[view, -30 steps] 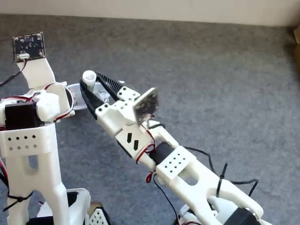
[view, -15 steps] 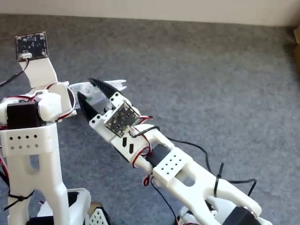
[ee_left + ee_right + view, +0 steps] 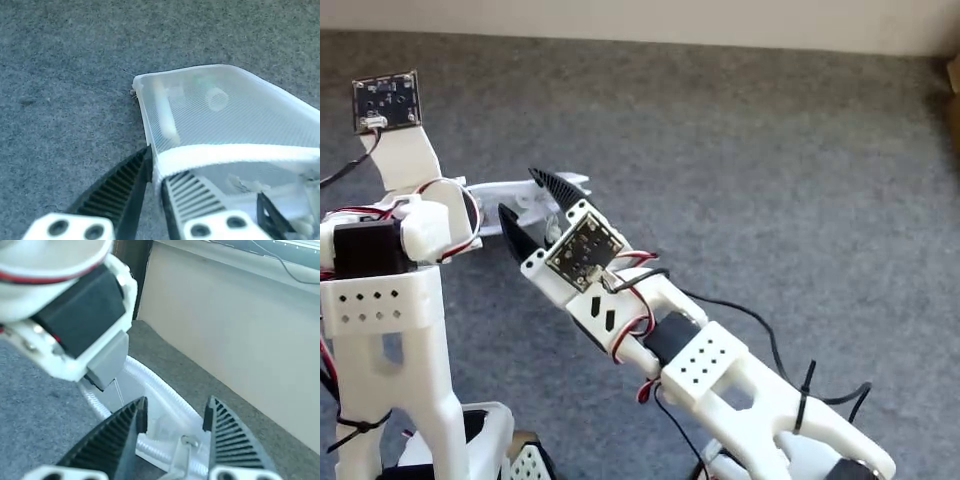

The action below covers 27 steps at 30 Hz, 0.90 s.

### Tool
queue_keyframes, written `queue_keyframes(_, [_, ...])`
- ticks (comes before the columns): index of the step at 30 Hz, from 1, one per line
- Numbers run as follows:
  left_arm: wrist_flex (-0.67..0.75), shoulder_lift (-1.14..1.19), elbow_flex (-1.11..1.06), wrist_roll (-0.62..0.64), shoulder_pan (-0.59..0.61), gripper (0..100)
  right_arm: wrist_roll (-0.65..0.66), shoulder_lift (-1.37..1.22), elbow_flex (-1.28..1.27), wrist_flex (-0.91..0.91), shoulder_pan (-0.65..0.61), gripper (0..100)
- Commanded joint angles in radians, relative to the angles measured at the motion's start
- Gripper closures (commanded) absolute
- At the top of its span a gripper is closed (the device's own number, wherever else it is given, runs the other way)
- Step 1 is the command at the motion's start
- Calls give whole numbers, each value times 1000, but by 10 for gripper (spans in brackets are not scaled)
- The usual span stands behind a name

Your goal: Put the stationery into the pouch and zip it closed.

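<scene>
Grey carpet [image 3: 770, 150] below. Over it, translucent white mesh pouch [image 3: 225, 115], white stick-shaped stationery [image 3: 165, 116] already inside. Sits pinched by its band in closed left gripper [image 3: 156, 167]. From above, lies at 10 o'clock of right gripper [image 3: 518, 193], wide-jawed astride the zip edge; likely the zipping arm.

A plain indoor room is indicated by grey short-pile carpeting [image 3: 800, 150] bounded by a cream wall [image 3: 670, 20]; nothing finer can be told.

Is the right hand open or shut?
Open. The right hand has a clear gap between its black fingers, over the pouch.
</scene>
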State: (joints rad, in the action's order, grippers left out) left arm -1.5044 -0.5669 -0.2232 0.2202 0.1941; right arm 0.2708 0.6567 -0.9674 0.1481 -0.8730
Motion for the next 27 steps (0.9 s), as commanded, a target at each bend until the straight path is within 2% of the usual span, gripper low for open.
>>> queue_keyframes(1, [14, -1, -4, -6, -13, 994, 12, 81, 7, -58, -8, 828])
queue_keyframes(7, [14, -1, -2, -6, -13, 994, 3, 211, 15, -257, -59, 828])
queue_keyframes(11, [14, -1, -2, -5, -13, 994, -101, 315, 27, -473, -117, 828])
queue_keyframes(15, [14, -1, -4, -6, -13, 994, -158, 409, 47, -587, -117, 828])
queue_keyframes(19, [14, -1, -4, -6, -13, 994, -221, 461, 16, -624, -117, 828])
queue_keyframes(24, [14, -1, -5, -6, -13, 994, -236, 463, -90, -621, -116, 828])
queue_keyframes(27, [14, -1, -7, -6, -13, 994, -236, 464, -168, -539, -104, 828])
